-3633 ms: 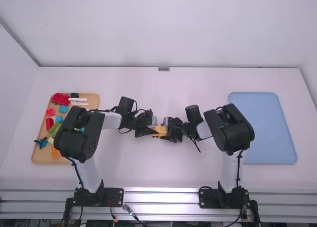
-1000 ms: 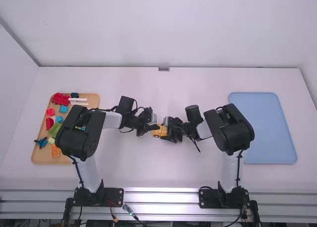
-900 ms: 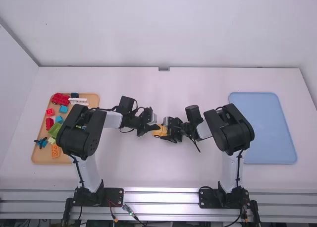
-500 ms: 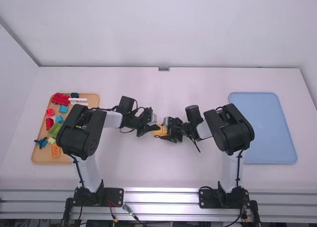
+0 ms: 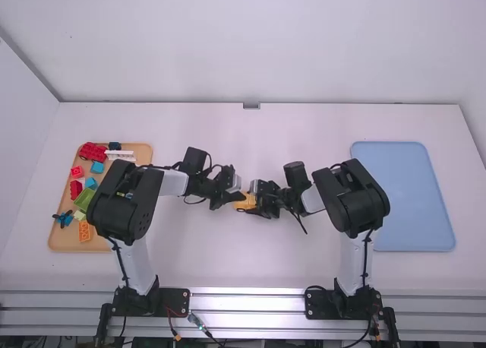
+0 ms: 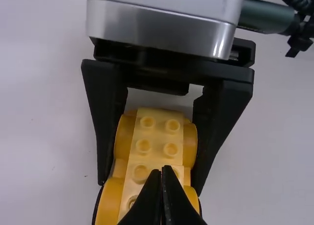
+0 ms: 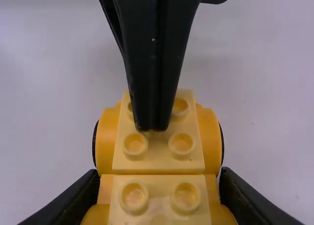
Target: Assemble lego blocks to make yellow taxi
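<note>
Near the middle of the table, my left gripper (image 5: 239,196) meets the yellow taxi body (image 5: 246,203) from the left, and my right gripper (image 5: 259,200) has it from the right. In the left wrist view, the left gripper (image 6: 164,169) is shut, its tips together over the studs of the yellow body (image 6: 152,146). Seen from the right wrist, the right gripper (image 7: 158,180) is shut on the body (image 7: 159,158), one finger against each side. Dark wheel edges show beside the rounded yellow sides. The body's underside is hidden.
At the left, a tan tray (image 5: 61,238) bears red blocks (image 5: 93,151), a green block (image 5: 84,198), an orange block (image 5: 84,232) and several others, partly under the left arm. A blue tray (image 5: 414,196) lies at the right.
Compared with the oldest frame, the left gripper stands differently at the yellow body and more of the body's front side shows. Since about a second ago it has shifted slightly right. The right arm stays put.
</note>
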### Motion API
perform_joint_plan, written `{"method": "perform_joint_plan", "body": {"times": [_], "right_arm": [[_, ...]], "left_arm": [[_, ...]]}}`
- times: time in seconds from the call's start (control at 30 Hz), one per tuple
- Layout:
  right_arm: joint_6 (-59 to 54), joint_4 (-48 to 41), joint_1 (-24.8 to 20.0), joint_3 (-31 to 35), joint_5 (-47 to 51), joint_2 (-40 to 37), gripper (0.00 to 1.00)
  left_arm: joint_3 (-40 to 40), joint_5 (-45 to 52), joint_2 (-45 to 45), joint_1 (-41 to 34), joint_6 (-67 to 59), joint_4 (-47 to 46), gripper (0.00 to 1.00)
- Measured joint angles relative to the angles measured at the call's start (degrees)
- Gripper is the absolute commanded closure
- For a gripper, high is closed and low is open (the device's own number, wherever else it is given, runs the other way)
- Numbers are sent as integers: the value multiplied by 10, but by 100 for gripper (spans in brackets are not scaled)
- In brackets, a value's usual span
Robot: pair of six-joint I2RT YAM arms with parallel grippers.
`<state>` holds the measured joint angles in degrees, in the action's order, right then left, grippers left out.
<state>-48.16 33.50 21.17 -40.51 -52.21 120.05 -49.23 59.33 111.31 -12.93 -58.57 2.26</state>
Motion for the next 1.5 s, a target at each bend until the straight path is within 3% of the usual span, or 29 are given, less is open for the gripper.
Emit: {"method": "perform_joint_plan", "body": {"times": [0.57, 0.93, 1.03, 1.07, 1.13, 1.2, 1.27, 1.5], "right_arm": [[9, 5, -8, 0, 7, 0, 63], [6, 9, -2, 0, 10, 0, 61], [6, 9, -2, 0, 10, 0, 54], [6, 9, -2, 0, 10, 0, 49], [6, 8, -2, 0, 10, 0, 38], [8, 7, -2, 0, 10, 0, 14], [11, 9, -2, 0, 10, 0, 0], [38, -44, -2, 0, 50, -27, 1]], "left_arm": [[-9, -92, -19, -32, 46, 11, 98], [-31, -123, -75, -7, 48, -87, 97], [-43, -129, -120, 14, 48, -101, 58], [-48, -130, -141, 23, 49, -106, 1], [-56, -129, -175, 40, 50, -115, 1], [-58, -129, -208, 62, 51, -132, 1], [-58, -129, -220, 75, 52, -146, 1], [-58, -131, -226, 113, 75, -166, 1]]}}
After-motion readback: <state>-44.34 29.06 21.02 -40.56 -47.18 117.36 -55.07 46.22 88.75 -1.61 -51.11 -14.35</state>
